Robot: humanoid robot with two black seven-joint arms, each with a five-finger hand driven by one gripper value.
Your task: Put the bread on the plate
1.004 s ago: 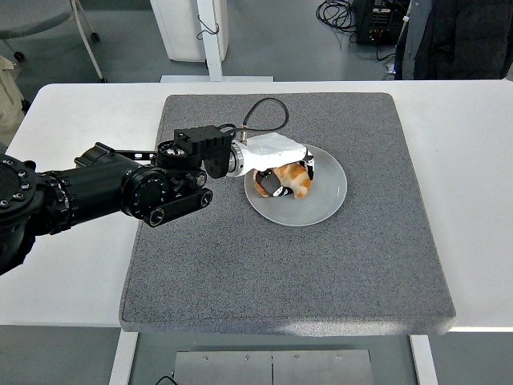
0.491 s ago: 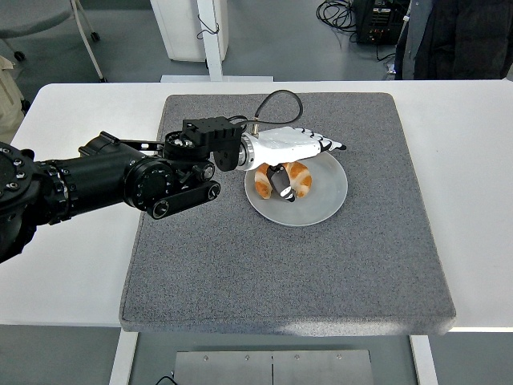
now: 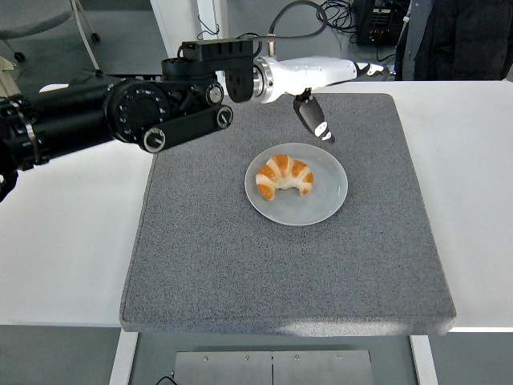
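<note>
Bread (image 3: 284,176), a golden croissant with pale stripes, lies on the plate (image 3: 329,198), a little toward the plate's left half, with its two tips pointing toward the near edge of the surface. The plate is round and grey-white and rests flat on a grey mat (image 3: 264,265) that covers the middle of the white surface (image 3: 68,249).

From the head view, the left hand (image 3: 321,80) is raised above the far part of the mat, beyond the plate and clear of it. Its white palm section stretches toward the right, the fingers (image 3: 365,69) extended and relaxed, and one dark digit with a white tip hangs down toward the plate's far rim without touching it. The hand holds nothing; the bread sits below and on the near side of it, well apart from every finger. The black left arm (image 3: 112,116) comes in from the picture's left edge and crosses the mat's far left corner, and a black cable (image 3: 292,10) loops up from the wrist.

Beyond the hand, past the far edge of the surface, a grey floor shows with a white stand (image 3: 208,32) and a tangle of cables (image 3: 337,12).
</note>
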